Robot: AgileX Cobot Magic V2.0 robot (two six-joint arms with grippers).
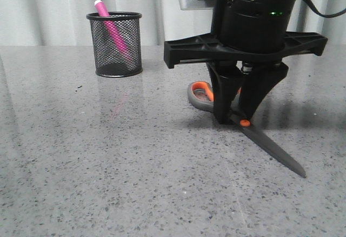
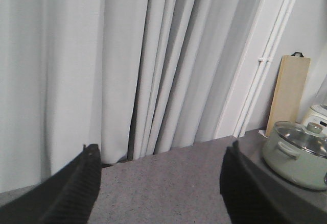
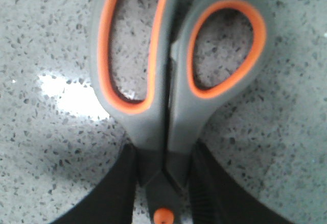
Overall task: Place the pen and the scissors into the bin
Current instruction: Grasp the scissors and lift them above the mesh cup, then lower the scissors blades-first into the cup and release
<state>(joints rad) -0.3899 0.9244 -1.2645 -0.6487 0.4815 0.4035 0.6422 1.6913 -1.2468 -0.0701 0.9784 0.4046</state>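
Observation:
The scissors (image 1: 273, 149) lie on the grey speckled table, dark blades pointing toward the front right and orange-lined handles (image 3: 168, 112) toward the back. My right gripper (image 1: 232, 119) comes straight down on them; its two fingers press both sides of the neck just behind the orange pivot screw (image 3: 163, 216), so the right gripper (image 3: 163, 155) is shut on the scissors. The black mesh bin (image 1: 100, 48) stands upright at the back left with the pink pen (image 1: 112, 26) leaning inside, pink end above the rim. My left gripper (image 2: 162, 152) is open and empty, out of the front view.
Grey curtains hang behind the table (image 1: 108, 156). In the left wrist view a pale green lidded pot (image 2: 296, 155) and a wooden board (image 2: 288, 89) stand at the side, off the working area.

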